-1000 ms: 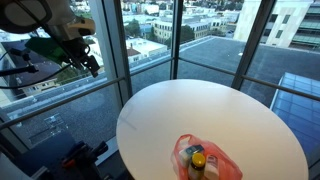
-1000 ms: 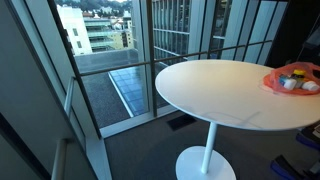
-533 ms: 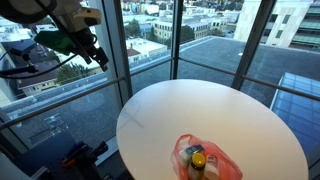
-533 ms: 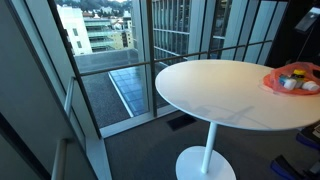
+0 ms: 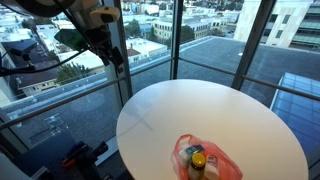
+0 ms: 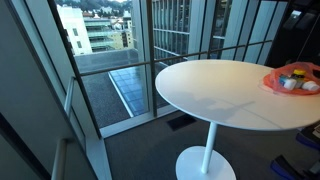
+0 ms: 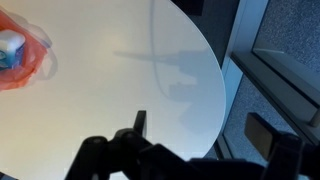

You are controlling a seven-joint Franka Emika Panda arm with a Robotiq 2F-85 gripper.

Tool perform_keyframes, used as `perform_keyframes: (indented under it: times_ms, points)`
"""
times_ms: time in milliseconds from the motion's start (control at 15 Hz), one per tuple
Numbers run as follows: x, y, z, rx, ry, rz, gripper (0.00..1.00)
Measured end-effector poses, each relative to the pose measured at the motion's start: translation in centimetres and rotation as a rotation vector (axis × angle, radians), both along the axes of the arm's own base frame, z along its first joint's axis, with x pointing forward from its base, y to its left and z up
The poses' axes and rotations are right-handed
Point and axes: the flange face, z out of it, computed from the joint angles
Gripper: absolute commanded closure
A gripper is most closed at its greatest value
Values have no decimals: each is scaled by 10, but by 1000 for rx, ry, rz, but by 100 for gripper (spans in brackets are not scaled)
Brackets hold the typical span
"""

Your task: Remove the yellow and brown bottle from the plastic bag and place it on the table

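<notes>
A red see-through plastic bag (image 5: 206,160) lies on the round white table (image 5: 190,110) near its front edge. In it stands the bottle (image 5: 197,162), with a yellow cap and a brown body. The bag also shows in the other exterior view (image 6: 292,78) and at the top left of the wrist view (image 7: 20,58); I cannot make out the bottle in the latter. My gripper (image 5: 115,55) hangs high beyond the table's far left edge, well away from the bag. In the wrist view the gripper (image 7: 204,128) is open and empty, jaws wide apart over the table's rim.
Tall glass windows with dark frames (image 5: 172,40) stand right behind the table. The table has a single white pedestal foot (image 6: 205,160) on grey carpet. A white-capped item (image 6: 288,85) lies in the bag beside the bottle.
My arm has swung to the right and a little up towards the table edge. The bag and its contents have not moved.
</notes>
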Motion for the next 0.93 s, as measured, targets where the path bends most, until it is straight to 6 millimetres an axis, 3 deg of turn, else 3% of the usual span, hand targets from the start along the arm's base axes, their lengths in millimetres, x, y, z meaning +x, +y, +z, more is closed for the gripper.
perform_keyframes:
  times_ms: [400, 933]
  points:
    - [12, -64, 0, -19, 20, -141, 0]
    - [2, -170, -11, 17, 31, -368, 0]
